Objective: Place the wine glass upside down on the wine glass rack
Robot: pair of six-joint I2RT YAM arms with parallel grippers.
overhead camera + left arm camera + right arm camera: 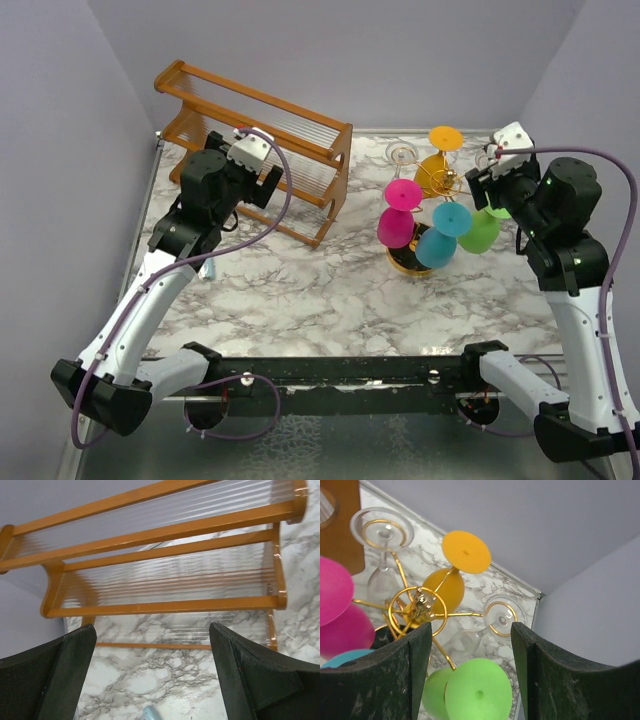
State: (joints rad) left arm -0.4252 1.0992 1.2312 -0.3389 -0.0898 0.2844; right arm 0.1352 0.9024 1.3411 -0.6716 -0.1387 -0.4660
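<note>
Top external view: the marble table (300,300) stretches away from the arm bases. On the left, the left gripper (266,184) hangs just short of the wooden shelf (255,130). Its wrist view shows the left gripper (152,630) with its fingers spread wide and the shelf (165,605) and marble between them.

To the right, the wine glass rack (412,262) stands on the marble with six glasses hanging from it, feet up and bowls down: pink (397,218), blue (440,238), green wine glass (482,232), orange (438,160) and two clear ones behind. The right gripper (484,184) hovers just beside the rack. From its wrist, the right gripper (470,630) has its jaws apart, clamping nothing — the green wine glass (477,692) hangs on a gold arm of the rack (417,605), framed between the fingers.
</note>
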